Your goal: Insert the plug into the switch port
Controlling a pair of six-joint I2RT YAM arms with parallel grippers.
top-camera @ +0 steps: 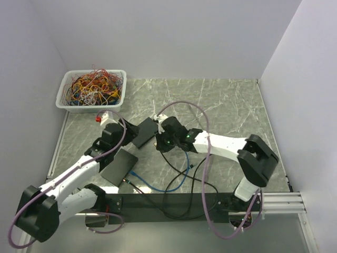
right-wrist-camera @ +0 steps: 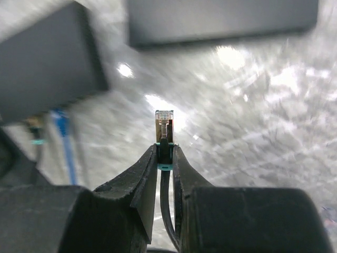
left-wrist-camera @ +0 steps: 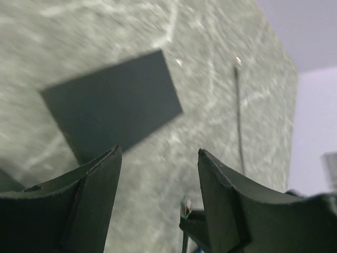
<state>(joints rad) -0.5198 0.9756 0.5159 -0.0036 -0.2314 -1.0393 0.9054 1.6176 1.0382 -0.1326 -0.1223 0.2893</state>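
My right gripper is shut on the teal boot of a black-cabled plug, whose clear tip sticks out ahead of the fingertips. It hovers above the table, a short way from two black boxes: a wide one straight ahead and another to the left. In the top view the right gripper sits just right of the small black switch box. My left gripper is left of that box, open and empty, with a black box ahead of it.
A larger flat black box lies near the left arm. A blue cable and black cables loop on the near table. A white basket of tangled wires stands at the back left. White walls enclose the table.
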